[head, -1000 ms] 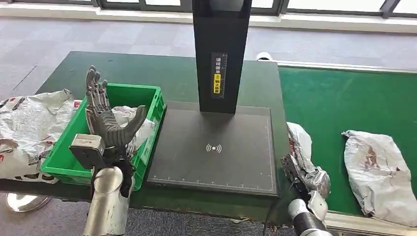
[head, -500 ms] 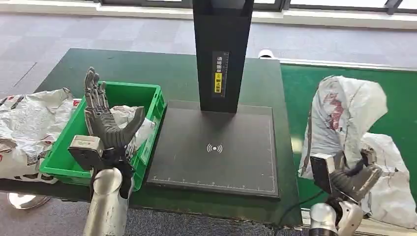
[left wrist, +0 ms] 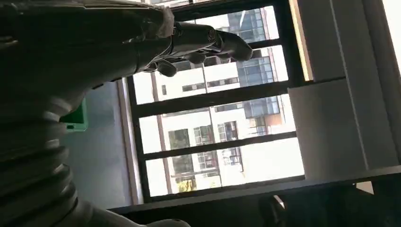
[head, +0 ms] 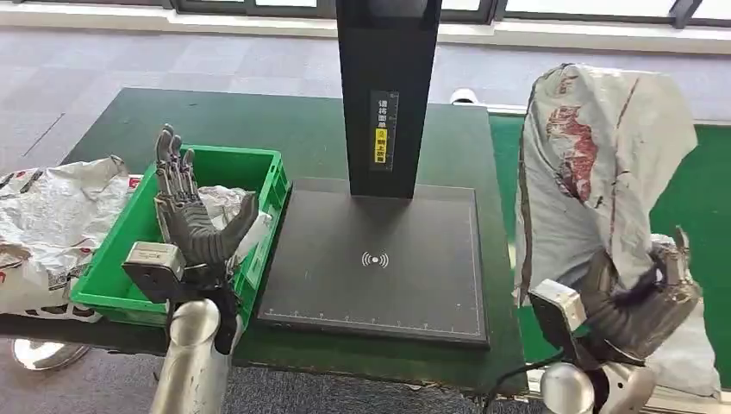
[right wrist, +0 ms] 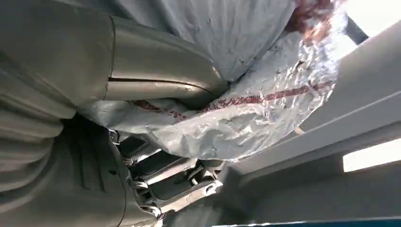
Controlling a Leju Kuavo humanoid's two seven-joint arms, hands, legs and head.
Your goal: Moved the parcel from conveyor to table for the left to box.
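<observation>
The right hand [head: 642, 302] grips a crumpled white parcel [head: 603, 164] by its lower end and holds it upright in the air, off the green conveyor [head: 711, 185], just past the right edge of the dark green table [head: 259, 121]. The bag stands tall above the hand, red print showing on its creased skin. In the right wrist view the thick grey thumb [right wrist: 156, 71] presses into the parcel [right wrist: 246, 109] from one side and the darker fingers [right wrist: 170, 182] close on it from the other. A second white parcel [head: 690, 345] lies on the conveyor behind the hand, close to the belt's near edge.

The left hand [head: 191, 216] is raised over the near end of the green box [head: 267, 177], fingers straight and spread, thumb out, holding nothing. The box sits by the table's left edge and already has a white bag [head: 222, 203] in it. More crumpled white parcels [head: 47, 216] are heaped outside the box at the table's left edge.

A black scanner plate [head: 379, 259] lies in the middle of the table near its front edge, with a black column [head: 388, 86] rising from its far side.
</observation>
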